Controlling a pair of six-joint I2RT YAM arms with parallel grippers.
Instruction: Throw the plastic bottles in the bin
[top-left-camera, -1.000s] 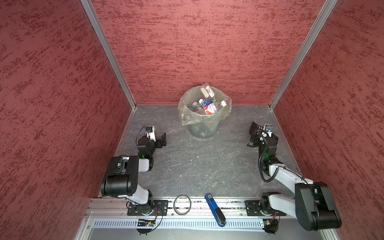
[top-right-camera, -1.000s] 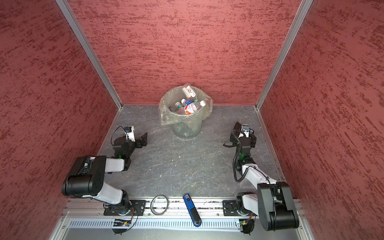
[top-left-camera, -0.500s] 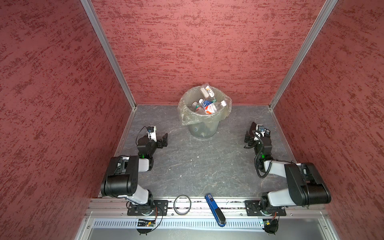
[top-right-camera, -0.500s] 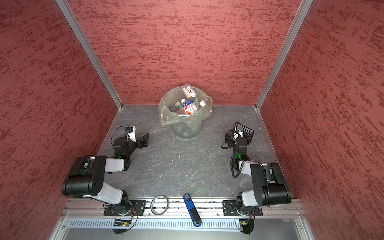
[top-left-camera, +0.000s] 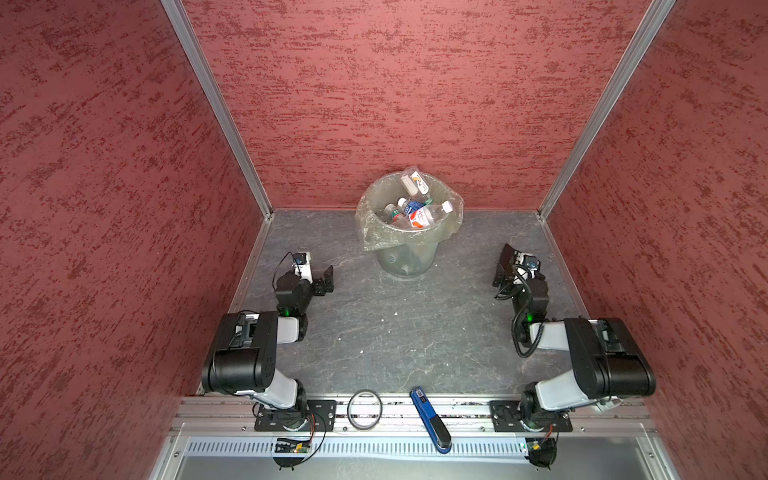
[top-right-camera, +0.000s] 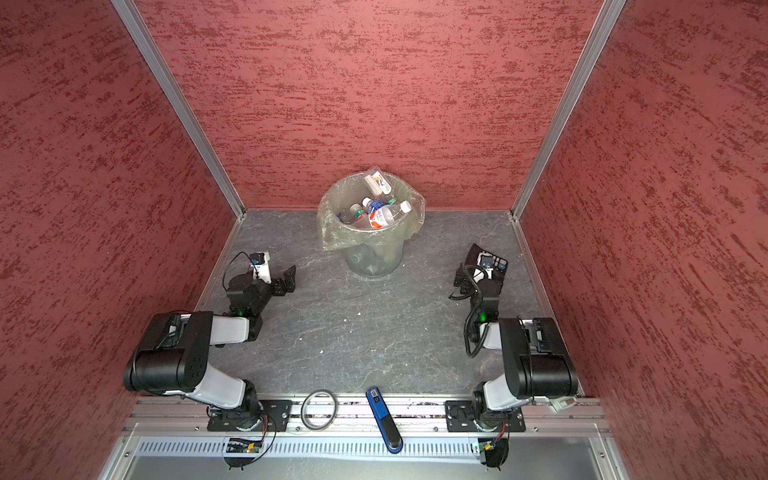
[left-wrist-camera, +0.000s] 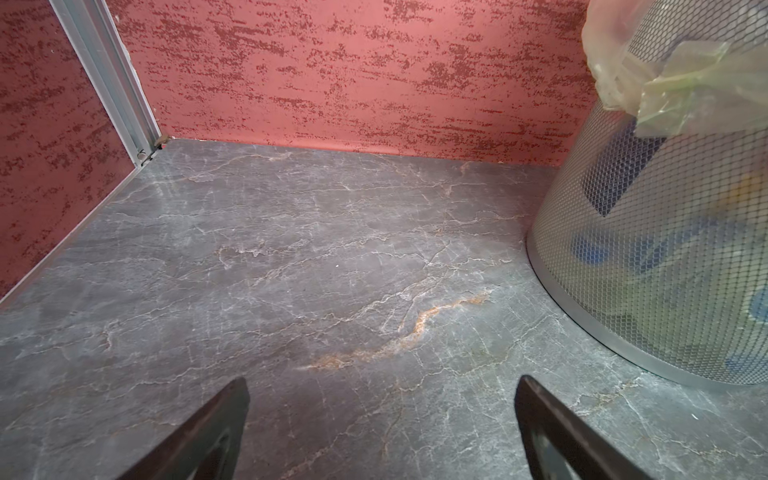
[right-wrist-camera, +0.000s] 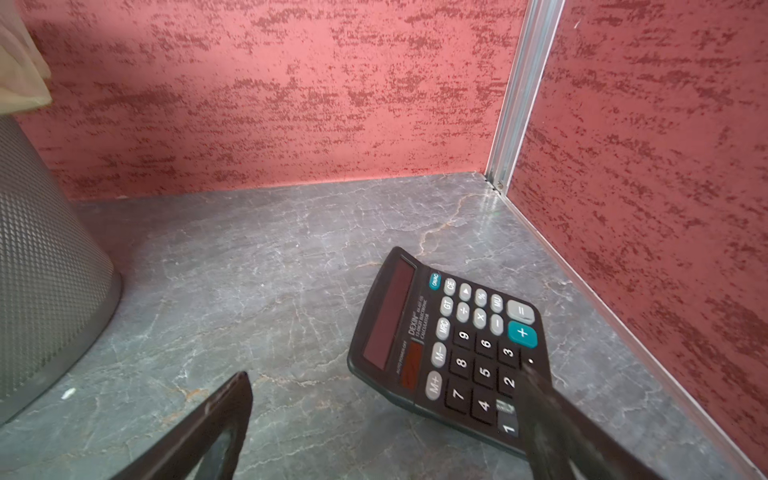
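Logged the bin (top-left-camera: 407, 257) at the back middle of the table (top-left-camera: 395, 332) in both top views, close to the rear wall, lined with a crinkly clear bag folded over the rim. Counted several plastic bottles (top-left-camera: 415, 210) piled inside, one white-labelled lying high at the far rim. Got from the top views alone: the bottle heap from above, plus a blue-and-black stapler (top-left-camera: 430, 419) and a thin ring (top-left-camera: 364, 409) on the front rail between the arm bases. Got from the left wrist view alone: bin wall (left-wrist-camera: 665, 249) as fine grey mesh, with blurred blue shapes behind it and bag hanging over the rim. Made out in the right wrist view a black calculator (right-wrist-camera: 449, 353) flat on the table near the right rear corner, with readable keys; picked out in a top view only as a small dark slab (top-right-camera: 492, 259) partly behind the wrist. Noted left gripper (left-wrist-camera: 382, 380) low over bare table left of the bin, fingers (left-wrist-camera: 212, 415) wide apart, holding nothing. Noted right gripper (right-wrist-camera: 384, 374) low on the right side, fingers (right-wrist-camera: 199, 419) likewise spread wide and empty, one drawn across the calculator's near corner; could not tell contact. Recorded both arms folded, elbows raised near the bases, forearms reaching toward the rear wall, well apart from each other.
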